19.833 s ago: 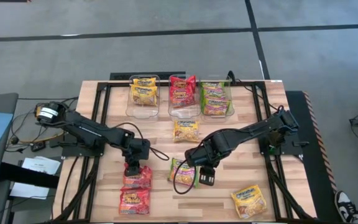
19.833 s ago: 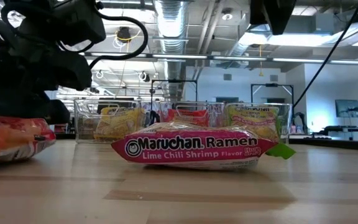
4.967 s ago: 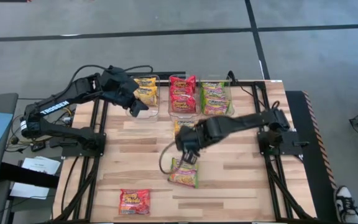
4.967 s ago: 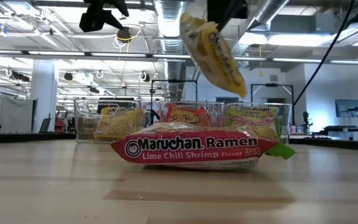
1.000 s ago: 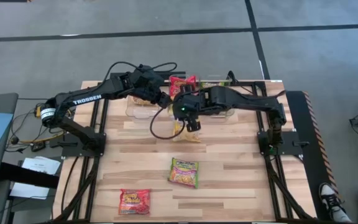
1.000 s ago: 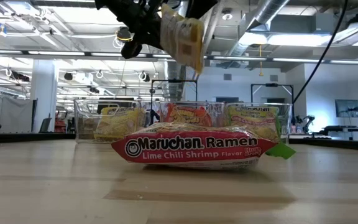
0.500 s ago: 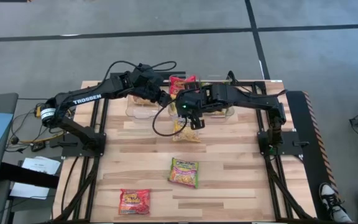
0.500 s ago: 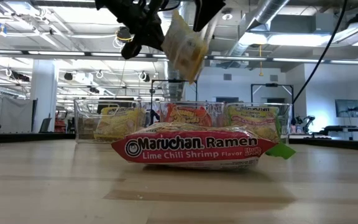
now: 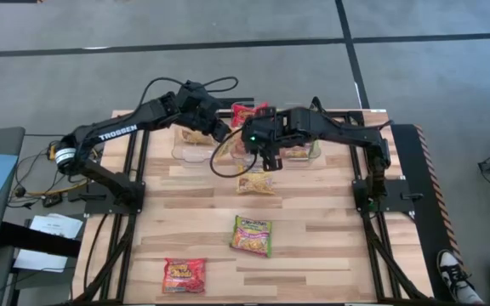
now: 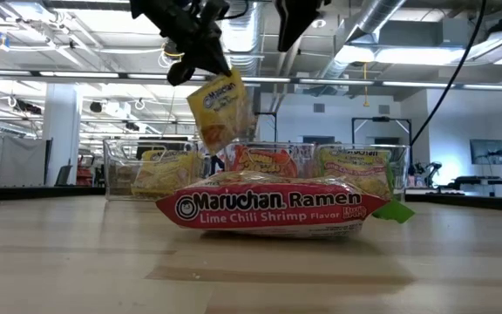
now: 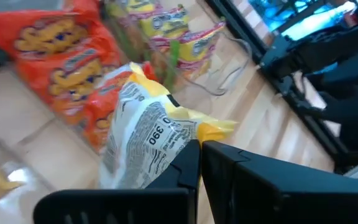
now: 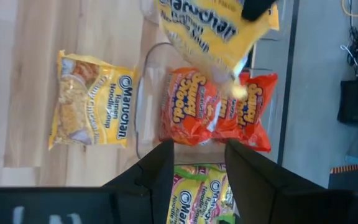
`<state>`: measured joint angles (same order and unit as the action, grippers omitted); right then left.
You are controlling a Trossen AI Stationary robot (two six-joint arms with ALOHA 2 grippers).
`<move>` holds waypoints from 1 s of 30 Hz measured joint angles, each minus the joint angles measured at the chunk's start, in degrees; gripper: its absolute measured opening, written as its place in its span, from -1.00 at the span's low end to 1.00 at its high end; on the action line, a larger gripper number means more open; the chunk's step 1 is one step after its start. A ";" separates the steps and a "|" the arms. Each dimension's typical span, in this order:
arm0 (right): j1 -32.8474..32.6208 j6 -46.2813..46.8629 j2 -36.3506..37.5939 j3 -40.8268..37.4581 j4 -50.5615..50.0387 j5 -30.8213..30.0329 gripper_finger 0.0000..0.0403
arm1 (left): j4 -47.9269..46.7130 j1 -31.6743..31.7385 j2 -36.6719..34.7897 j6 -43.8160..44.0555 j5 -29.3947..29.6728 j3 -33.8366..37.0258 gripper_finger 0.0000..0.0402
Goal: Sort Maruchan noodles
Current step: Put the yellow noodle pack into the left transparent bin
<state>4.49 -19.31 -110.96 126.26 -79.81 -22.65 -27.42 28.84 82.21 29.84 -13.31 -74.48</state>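
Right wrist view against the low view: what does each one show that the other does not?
Only the right wrist view shows the yellow packet lying on the table and the right gripper, open and empty. Only the low view shows the Lime Chili Shrimp packet in front. Both show the hanging yellow packet held by the left gripper, above the bin of red packets.

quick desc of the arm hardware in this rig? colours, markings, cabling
Two matching dark, near-black jointed arms. The left arm carries white TROSSEN lettering along its forearm link and a pale ring at its elbow joint. The right arm shows a small green light near the wrist. Loose black cables loop off both wrists. The left gripper and right gripper each have two flat, blocky black fingers.
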 joint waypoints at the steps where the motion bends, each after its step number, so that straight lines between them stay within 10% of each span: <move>1: 0.27 0.00 0.00 0.00 -0.12 0.01 -0.17 | -0.91 0.52 -0.29 -0.88 0.06 0.00 -1.00; 30: 6.29 2.72 -0.02 0.00 10.49 0.58 -0.17 | -17.75 8.24 -11.75 -12.96 10.28 -0.02 -1.00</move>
<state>10.78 -16.60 -110.98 126.26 -69.32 -22.06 -45.17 37.07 70.46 16.88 -3.03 -74.50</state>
